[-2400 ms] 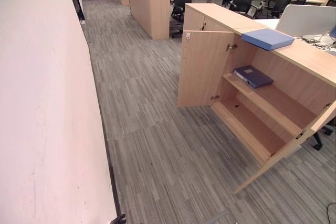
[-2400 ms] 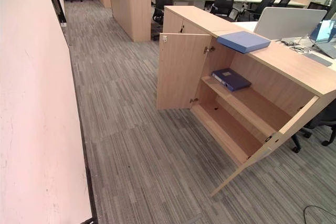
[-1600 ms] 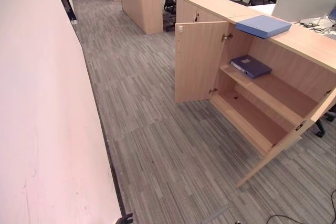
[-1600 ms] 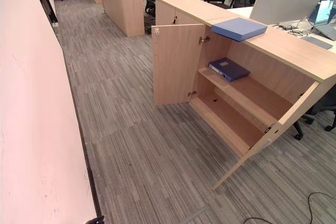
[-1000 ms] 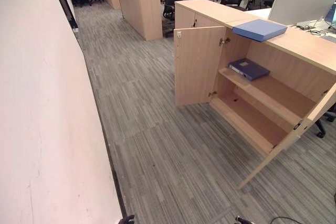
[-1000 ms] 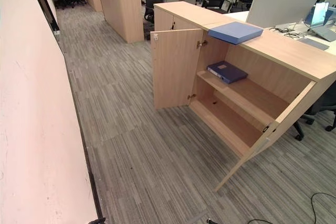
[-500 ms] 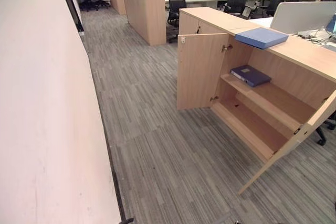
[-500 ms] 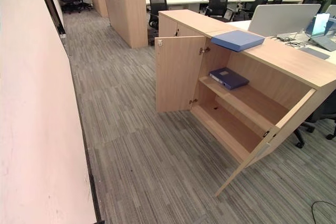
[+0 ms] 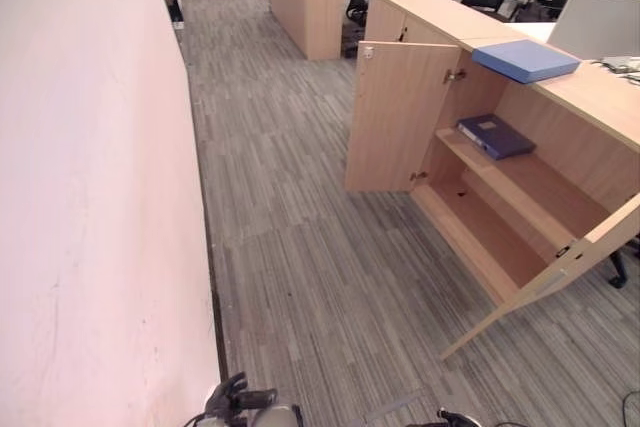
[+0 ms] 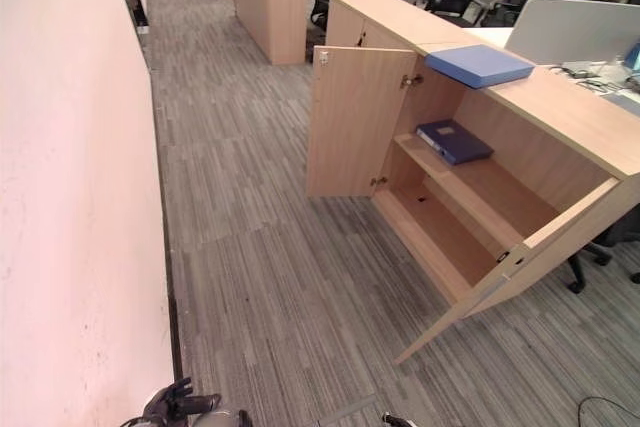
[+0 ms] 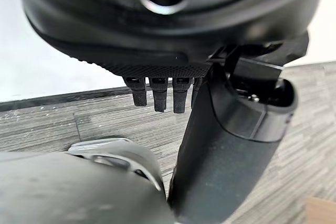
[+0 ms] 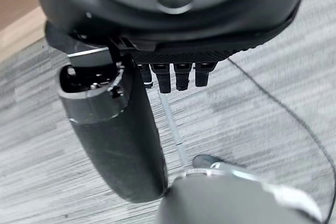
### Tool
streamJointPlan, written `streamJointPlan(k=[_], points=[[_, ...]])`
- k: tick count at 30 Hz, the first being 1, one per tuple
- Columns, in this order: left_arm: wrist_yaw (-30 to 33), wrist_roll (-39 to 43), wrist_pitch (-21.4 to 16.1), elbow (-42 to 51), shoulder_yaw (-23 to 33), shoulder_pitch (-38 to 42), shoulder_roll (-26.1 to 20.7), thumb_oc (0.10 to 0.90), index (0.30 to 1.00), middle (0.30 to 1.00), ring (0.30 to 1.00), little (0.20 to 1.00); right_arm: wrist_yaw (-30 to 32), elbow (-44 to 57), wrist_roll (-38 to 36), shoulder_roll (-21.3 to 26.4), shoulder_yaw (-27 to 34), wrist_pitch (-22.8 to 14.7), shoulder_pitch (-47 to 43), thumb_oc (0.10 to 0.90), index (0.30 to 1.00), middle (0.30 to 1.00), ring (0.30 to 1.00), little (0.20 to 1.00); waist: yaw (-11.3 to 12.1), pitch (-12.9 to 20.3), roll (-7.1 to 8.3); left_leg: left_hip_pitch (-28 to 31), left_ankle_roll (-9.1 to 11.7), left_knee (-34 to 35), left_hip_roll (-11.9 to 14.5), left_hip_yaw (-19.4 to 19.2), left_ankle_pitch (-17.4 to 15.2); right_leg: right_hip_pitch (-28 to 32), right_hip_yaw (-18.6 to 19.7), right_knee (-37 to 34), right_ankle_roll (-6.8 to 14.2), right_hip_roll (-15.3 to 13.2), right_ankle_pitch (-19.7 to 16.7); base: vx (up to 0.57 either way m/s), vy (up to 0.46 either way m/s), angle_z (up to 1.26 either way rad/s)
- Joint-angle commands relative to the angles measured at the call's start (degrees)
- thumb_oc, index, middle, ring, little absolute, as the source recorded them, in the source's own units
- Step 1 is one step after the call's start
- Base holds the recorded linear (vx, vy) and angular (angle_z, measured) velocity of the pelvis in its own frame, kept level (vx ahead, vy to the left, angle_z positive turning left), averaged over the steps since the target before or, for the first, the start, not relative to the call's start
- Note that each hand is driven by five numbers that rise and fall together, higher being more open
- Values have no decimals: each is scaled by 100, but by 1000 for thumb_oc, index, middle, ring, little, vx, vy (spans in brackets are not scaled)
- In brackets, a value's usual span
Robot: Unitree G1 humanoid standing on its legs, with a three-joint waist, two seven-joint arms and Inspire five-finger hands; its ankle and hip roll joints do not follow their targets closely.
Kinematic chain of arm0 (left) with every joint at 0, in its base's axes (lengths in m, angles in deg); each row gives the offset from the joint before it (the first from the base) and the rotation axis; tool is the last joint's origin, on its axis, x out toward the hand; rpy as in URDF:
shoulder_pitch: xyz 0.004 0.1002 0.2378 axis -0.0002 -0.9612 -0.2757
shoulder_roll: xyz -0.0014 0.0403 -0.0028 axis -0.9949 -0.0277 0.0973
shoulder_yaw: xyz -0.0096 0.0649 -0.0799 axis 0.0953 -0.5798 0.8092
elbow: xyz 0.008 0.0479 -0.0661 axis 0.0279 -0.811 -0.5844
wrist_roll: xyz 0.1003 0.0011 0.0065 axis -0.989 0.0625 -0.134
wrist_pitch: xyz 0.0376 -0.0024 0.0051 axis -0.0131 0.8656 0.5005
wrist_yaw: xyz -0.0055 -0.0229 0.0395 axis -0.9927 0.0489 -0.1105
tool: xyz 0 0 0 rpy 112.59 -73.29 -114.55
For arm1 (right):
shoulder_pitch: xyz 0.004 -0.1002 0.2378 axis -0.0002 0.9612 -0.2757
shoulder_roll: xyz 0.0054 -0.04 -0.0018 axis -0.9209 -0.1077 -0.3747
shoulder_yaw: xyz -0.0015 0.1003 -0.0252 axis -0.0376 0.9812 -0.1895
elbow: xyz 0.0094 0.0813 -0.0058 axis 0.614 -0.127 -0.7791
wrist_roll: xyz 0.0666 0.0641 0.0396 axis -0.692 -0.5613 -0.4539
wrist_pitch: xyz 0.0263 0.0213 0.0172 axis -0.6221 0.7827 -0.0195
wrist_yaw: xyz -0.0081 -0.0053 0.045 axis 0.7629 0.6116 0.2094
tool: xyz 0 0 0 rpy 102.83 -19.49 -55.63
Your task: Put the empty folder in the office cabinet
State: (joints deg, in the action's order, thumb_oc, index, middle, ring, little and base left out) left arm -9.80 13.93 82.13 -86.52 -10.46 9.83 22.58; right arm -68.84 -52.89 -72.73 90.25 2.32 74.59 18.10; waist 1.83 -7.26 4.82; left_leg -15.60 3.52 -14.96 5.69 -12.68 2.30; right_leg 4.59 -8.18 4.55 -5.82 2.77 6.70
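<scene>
While well apart from cabinet (image 9: 520, 177), folder (image 9: 524, 59) lies on its top; left hand (image 11: 163, 95) and right hand (image 12: 173, 77) straight-fingered, empty. Risk: mistaking shelved binder (image 9: 496, 135) for target.

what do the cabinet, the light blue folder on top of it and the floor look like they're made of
Cabinet: pale wood-grain board, matt, probably laminate; flat panels with metal hinges on the open doors.
Light blue folder: smooth matt cover, likely plastic-coated card; stiff and box-like, lying flat.
Floor: grey striped carpet, apparently tiles, by the faint seams and dull, fibrous look.
</scene>
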Motion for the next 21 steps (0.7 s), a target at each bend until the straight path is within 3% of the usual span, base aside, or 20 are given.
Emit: streamJointPlan(k=[1, 3, 4, 5, 6, 7, 9, 10, 12, 13, 15, 16, 17, 18, 20, 21], points=[[261, 225, -103, -34, 144, -220, 228, 800, 900, 900, 900, 900, 100, -16, 241, 321, -99, -11, 203, 800, 900, 900, 900, 900, 127, 35, -261, -53, 72, 1284, -142, -352, 867, 671, 167, -524, 811, 77, -52, 514, 225, -1], [284, 415, -107, -177, 463, -348, 227, 800, 900, 900, 900, 900, 86, -81, 320, 291, -48, -7, 224, 800, 900, 900, 900, 900, 227, 144, -359, -6, 69, 1996, -291, -437, 967, 994, 381, -533, 855, 124, 146, 658, 316, -1], [329, 459, -114, -195, 644, -464, 216, 800, 900, 900, 900, 900, 72, -101, 386, 219, -41, -13, 306, 800, 900, 900, 900, 900, 237, 291, -399, 90, 17, 1996, -325, -482, 1056, 1028, 445, -501, 879, 96, 249, 509, 266, -76], [329, 459, -113, -193, 645, -468, 215, 800, 900, 900, 900, 900, 72, -101, 386, 217, -43, -13, 308, 800, 900, 900, 900, 900, 236, 294, -392, 91, 17, 1996, -330, -485, 1054, 1027, 446, -497, 881, 89, 255, 530, 297, -138], [327, 568, -133, -195, 839, -541, 171, 800, 900, 900, 900, 900, 22, -106, 396, 156, -19, -5, 354, 800, 900, 900, 900, 900, 276, 415, -292, 246, -99, 1996, -477, -534, 1004, 1117, 448, -403, 1011, -117, 269, 533, 320, -118], [341, 646, -143, -207, 942, -608, 170, 800, 900, 900, 900, 900, -6, -128, 346, 127, 47, 0, 390, 800, 900, 900, 900, 900, 319, 540, -201, 435, -239, 1996, -665, -586, 852, 1063, 428, -60, 1250, -412, -115, 657, 413, -72], [355, 717, -142, -214, 1013, -646, 165, 800, 900, 900, 900, 900, -23, -146, 290, 121, 113, -1, 352, 800, 900, 900, 900, 900, 347, 572, -158, 705, -390, 1996, -854, -660, 632, 869, 401, 693, 1569, -762, -818, 452, 366, -63], [359, 740, -121, -234, 1013, -622, 162, 800, 900, 900, 900, 900, 1, -123, 278, 127, 136, 7, 286, 800, 900, 900, 900, 900, 374, 533, -235, 981, -546, 1996, -977, -658, 416, 559, 270, 1674, 1688, -1037, -1448, 403, 395, -59], [411, 771, -88, -202, 996, -496, 98, 800, 900, 900, 900, 900, 66, -12, 221, 125, 154, 19, 135, 800, 900, 900, 900, 900, 280, 447, -371, 1440, -754, 1996, -1128, -568, 77, 276, -125, 2753, 1586, -1360, -1885, 577, 487, 44], [450, 740, -136, -15, 882, -388, 30, 800, 900, 900, 900, 900, 111, 311, 262, 109, -52, -38, 22, 800, 900, 900, 900, 900, 41, 228, -582, 2013, -769, 1996, -1036, -301, -158, -625, -459, 3237, 1309, -1176, -1023, 637, 369, 77], [450, 668, -140, -20, 853, -374, -4, 800, 900, 900, 900, 900, 149, 381, 231, 121, -49, -62, -1, 800, 900, 900, 900, 900, -10, 145, -656, 2253, -687, 1996, -960, -273, -297, -793, -994, 2561, 1202, -1331, -676, 415, 44, 94], [458, 647, -118, -60, 840, -386, -13, 800, 900, 900, 900, 900, 158, 381, 189, 123, -28, -39, -25, 800, 900, 900, 900, 900, -33, 101, -647, 2390, -620, 1996, -917, -233, -398, -947, -1196, 1741, 1220, -1411, -747, 324, -125, 103], [456, 602, -100, -104, 852, -395, -23, 800, 900, 900, 900, 900, 159, 384, 185, 131, -6, -32, -30, 800, 900, 900, 900, 900, -53, 80, -621, 2485, -570, 1996, -897, -209, -464, -997, -1234, 1181, 1271, -1434, -910, 447, -226, 57], [465, 524, -74, -175, 897, -410, -41, 800, 900, 900, 900, 900, 159, 391, 193, 147, 31, -12, -35, 800, 900, 900, 900, 900, -98, 22, -523, 2639, -455, 1975, -888, -146, -572, -1156, -1165, 167, 1466, -1496, -1362, 396, -216, 83], [468, 401, -59, -345, 1048, -449, -76, 800, 900, 900, 900, 900, 134, 380, 181, 132, 163, 23, 15, 800, 900, 900, 900, 900, -173, -28, -420, 2879, -312, 1941, -830, -95, -740, -1419, -1056, -831, 1760, -1647, -1920, 469, -238, 137], [449, 369, -43, -410, 1097, -484, -73, 800, 900, 900, 900, 900, 119, 364, 163, 120, 208, 31, 34, 800, 900, 900, 900, 900, -195, -31, -418, 2995, -267, 1950, -803, -94, -810, -1523, -1010, -955, 1828, -1693, -2006, 597, -277, 4]])
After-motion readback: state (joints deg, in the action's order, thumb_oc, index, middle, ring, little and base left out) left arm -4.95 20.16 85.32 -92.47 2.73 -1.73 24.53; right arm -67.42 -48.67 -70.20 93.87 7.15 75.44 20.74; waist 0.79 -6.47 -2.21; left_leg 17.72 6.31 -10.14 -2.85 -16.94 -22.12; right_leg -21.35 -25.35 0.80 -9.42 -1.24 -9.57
